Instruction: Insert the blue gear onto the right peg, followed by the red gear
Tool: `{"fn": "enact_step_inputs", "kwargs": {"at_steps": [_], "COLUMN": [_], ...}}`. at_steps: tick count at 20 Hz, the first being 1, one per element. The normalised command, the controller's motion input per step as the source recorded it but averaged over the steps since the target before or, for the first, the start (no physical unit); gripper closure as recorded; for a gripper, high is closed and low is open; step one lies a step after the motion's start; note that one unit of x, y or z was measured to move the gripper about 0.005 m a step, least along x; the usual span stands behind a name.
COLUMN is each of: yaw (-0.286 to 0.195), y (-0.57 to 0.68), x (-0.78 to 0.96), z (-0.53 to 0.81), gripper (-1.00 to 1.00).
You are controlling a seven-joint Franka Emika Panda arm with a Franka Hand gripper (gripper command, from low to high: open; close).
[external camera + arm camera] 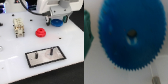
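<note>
Exterior view: claw sits over the blue gear at the table's far side, well apart from the right peg; can't tell its opening. Wrist view: gear fills the frame, so an off-centre grab might tilt it.

A robotics lab bench was suggested by a plain white tabletop, on which a black-framed peg plate was fixed.

Beige blocky fixture on white table, near exterior view's left.
</note>
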Motion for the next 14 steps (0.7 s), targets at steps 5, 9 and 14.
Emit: {"fn": "enact_step_inputs", "kwargs": {"at_steps": [5, 9, 14], "yaw": [0.0, 0.0, 0.0], "y": [0.14, 0.01, 0.01], "x": [-0.35, -0.22, -0.1], "z": [-0.41, -0.25, -0.09], "gripper": [1.0, 1.0, 1.0]}}
